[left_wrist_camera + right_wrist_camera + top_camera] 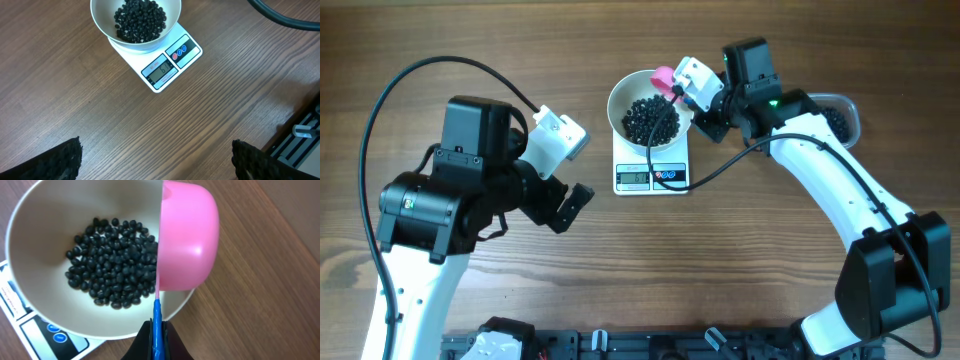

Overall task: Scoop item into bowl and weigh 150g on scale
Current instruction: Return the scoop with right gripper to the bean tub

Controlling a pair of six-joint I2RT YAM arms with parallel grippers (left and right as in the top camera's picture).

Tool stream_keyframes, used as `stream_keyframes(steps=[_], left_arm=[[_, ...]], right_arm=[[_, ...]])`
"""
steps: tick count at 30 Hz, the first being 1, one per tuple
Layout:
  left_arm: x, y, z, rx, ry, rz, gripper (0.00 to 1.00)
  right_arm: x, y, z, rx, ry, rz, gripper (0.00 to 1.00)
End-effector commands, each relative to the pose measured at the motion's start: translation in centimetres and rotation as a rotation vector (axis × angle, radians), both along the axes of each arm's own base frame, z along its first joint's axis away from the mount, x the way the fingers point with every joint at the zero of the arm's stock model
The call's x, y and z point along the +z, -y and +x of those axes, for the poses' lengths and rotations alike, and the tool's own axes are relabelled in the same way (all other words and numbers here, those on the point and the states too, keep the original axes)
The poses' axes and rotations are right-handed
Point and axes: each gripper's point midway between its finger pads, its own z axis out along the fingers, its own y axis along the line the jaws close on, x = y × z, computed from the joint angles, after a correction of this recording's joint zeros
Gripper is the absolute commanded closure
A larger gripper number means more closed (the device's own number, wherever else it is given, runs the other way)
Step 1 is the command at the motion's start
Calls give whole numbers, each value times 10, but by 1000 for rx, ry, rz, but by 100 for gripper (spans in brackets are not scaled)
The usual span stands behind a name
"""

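Well, nearest the robot the left gripper (160, 162) hangs over bare table (100, 115), its fingers spread wide with nothing between them, at about 8 o'clock from the scale (162, 70). The scale lies flat, with its display on the 6 o'clock side in the overhead view; digits are lit but too blurred to read surely. On it sits the bowl (30, 240), with the beans (112, 262) in a loose heap across its bottom. At the bowl's 1 o'clock rim, the right gripper (157, 340) is clamped tight on the thin handle of the pink scoop (187, 235). The scoop is turned on its side, mouth toward the bowl (whether it holds any beans cannot be seen). Farthest out, at 3 o'clock from the bowl, a clear tub (852, 108) with more beans shows partly behind the right arm.

The beans look hard, smooth, round and very light, so they will likely roll and bounce. Pinching them is hopeless; the scoop should carry them, kept level when loaded and tipped slowly, low over the bowl. The scoop seems stiff light plastic, best gripped on the handle. The bowl is better left untouched, since a push would upset the reading
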Motion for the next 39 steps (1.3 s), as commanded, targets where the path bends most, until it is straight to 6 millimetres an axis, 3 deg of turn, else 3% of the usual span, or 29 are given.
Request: stream_keyframes(steps=[1,15,23,29,34,36,39], left_arm=[[5,1,3,3,12,-7,0],[5,1,3,3,13,-7,0],[5,1,3,3,13,-7,0],[5,1,3,3,13,-7,0],[5,1,3,3,13,-7,0],[5,1,3,3,13,-7,0],[5,1,3,3,12,-7,0]], right_arm=[[8,-2,0,7,38,-20,96],[24,-11,5,-13,64,60,96],[57,-2,10,-195,53,217,96],[104,42,2,-386,65,339,96],[126,105,-18,-539,68,342,96],[126,150,-32,-661,52,306,96],[106,192,-53,-728,-17,204,96]])
